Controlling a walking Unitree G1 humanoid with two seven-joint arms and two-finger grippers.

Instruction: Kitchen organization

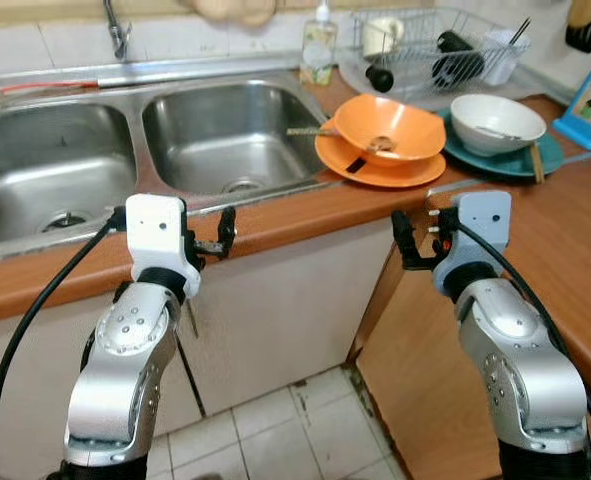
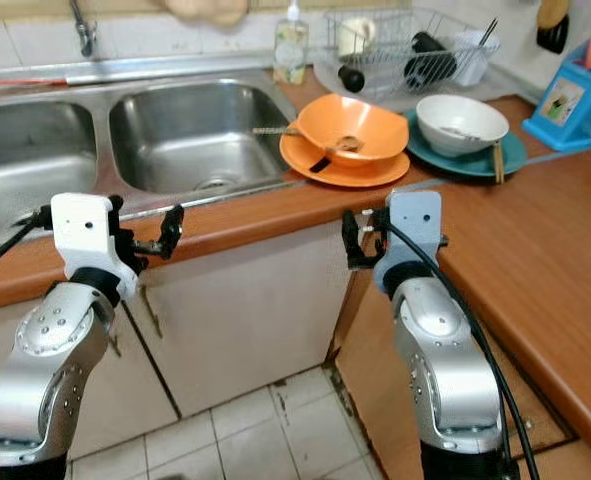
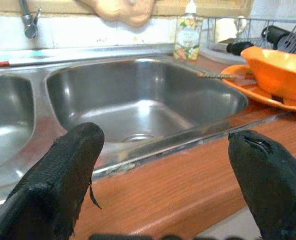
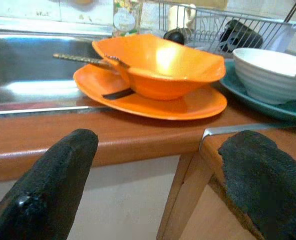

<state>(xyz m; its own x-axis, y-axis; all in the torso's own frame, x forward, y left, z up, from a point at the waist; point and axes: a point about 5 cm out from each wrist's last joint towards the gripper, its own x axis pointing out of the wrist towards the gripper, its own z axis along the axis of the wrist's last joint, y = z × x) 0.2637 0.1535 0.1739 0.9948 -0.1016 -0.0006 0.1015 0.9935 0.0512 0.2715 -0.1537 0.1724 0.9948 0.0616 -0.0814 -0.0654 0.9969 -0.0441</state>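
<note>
Both end effectors, left point(image 1: 225, 232) and right point(image 1: 403, 240), hung spread and empty just off the counter point(image 1: 305, 215) front edge. Orange bowl point(image 1: 388, 127) on orange plate point(image 1: 375, 168) sat near that edge, beside the sink point(image 1: 225, 140).

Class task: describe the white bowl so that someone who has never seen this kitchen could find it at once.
Start at the double steel sink and move along the wooden counter toward the robot's right, past the orange bowl on its orange plate. The white bowl sits on a teal plate before the dish rack, ribbed outside, the one white bowl.
</note>
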